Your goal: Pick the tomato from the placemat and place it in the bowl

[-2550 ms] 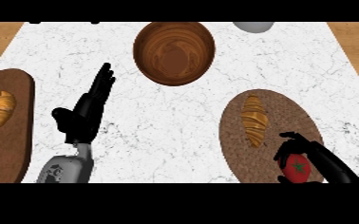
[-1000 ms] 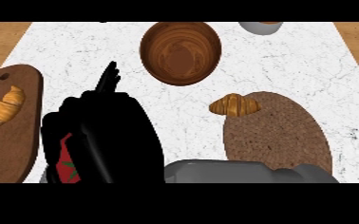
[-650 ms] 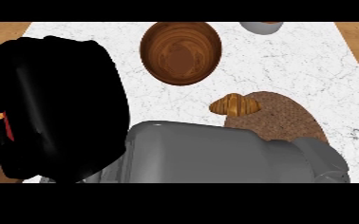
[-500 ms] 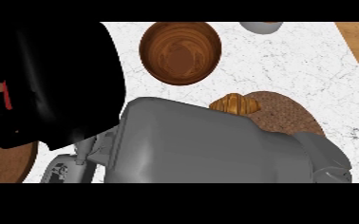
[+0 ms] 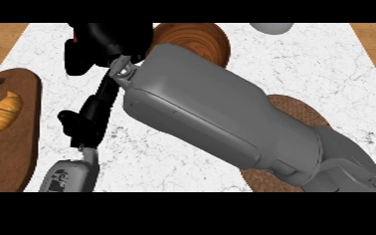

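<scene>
my right robot hand [image 5: 103, 42] curled round the tomato [image 5: 74, 39] far left just beside the bowl [image 5: 198, 42], left robot hand [image 5: 92, 117] fingers straight, resting over the bench [image 5: 308, 74]

The grey right forearm [image 5: 220, 117] covers most of the woven placemat [image 5: 301, 112] and the left part of the wooden bowl [image 5: 206, 42]. Only a red sliver of the tomato [image 5: 74, 39] shows beside the right hand [image 5: 99, 42] (its fingers unclear). A grey dish [image 5: 272, 27] is cut off at the top.
</scene>
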Action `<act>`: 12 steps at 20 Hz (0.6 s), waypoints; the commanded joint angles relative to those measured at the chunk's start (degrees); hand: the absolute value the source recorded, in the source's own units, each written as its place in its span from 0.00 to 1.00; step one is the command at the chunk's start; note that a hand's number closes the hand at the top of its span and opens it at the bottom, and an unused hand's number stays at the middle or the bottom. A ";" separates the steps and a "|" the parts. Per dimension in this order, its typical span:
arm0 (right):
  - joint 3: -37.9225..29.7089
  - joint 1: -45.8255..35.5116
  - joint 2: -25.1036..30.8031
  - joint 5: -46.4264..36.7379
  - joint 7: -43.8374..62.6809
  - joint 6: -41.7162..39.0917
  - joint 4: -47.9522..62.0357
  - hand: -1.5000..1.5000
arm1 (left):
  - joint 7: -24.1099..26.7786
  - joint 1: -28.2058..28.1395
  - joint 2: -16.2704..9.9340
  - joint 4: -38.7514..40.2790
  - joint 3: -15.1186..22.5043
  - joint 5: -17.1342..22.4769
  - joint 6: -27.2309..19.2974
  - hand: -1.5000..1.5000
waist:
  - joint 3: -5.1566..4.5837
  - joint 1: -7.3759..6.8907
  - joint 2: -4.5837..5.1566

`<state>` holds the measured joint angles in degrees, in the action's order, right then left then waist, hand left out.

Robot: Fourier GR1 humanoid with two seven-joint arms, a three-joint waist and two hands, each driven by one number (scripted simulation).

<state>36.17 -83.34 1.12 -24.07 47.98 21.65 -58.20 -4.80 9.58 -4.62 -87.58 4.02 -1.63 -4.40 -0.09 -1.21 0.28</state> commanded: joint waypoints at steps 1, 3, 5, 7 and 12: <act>-0.57 2.19 1.44 -1.75 -7.73 -1.63 7.76 1.00 | -1.05 -0.26 -0.87 -0.50 -0.29 0.03 0.73 0.50 | 0.04 0.07 0.04; -1.73 1.74 -0.08 -3.55 -8.06 -0.40 12.02 1.00 | -0.36 1.42 -0.65 0.94 -0.70 -0.47 0.27 0.50 | 0.03 0.23 0.05; -2.16 4.74 -0.03 -4.60 -12.26 2.91 15.37 1.00 | 0.94 -0.30 2.43 1.91 1.43 -2.17 -2.14 0.50 | 0.03 0.23 0.17; -5.18 3.42 -0.14 -4.40 -15.34 2.97 19.44 1.00 | -0.42 0.92 -0.08 0.37 -0.53 -0.05 0.55 0.50 | 0.04 -0.05 0.13; -6.09 7.03 -1.05 -6.45 -22.73 7.36 28.72 1.00 | -0.85 0.94 0.18 0.43 -0.34 -0.30 0.54 0.50 | 0.04 -0.50 0.37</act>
<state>31.34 -78.41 1.04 -29.04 30.49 25.39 -36.22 -5.57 10.02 -4.27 -88.13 3.94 -1.96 -4.28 -0.05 -1.46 0.48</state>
